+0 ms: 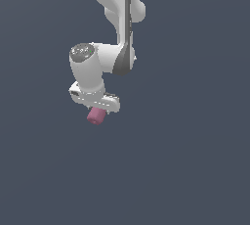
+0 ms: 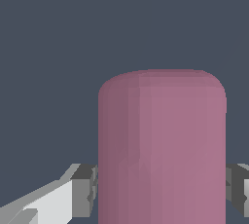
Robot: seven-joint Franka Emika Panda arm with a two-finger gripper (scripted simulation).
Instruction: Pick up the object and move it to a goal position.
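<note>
Object [image 1: 96,116] between the claw's [image 1: 97,113] fingers [image 2: 83,190], below the arm [image 1: 114,21].

open grey space all around arm [image 1: 114,33]; nothing blocking.

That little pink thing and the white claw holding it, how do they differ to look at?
Colour: the cylinder is dull pink-mauve, while the claw is white with dark grey pads.
Width: the cylinder is narrower than the claw's white body in the exterior view.
Shape: the cylinder is a short, rounded stub; the claw is blocky and angular.
Role: the claw's pads press on the cylinder from both sides, and the cylinder sticks out below.
Shared: both look matte and plain.
</note>
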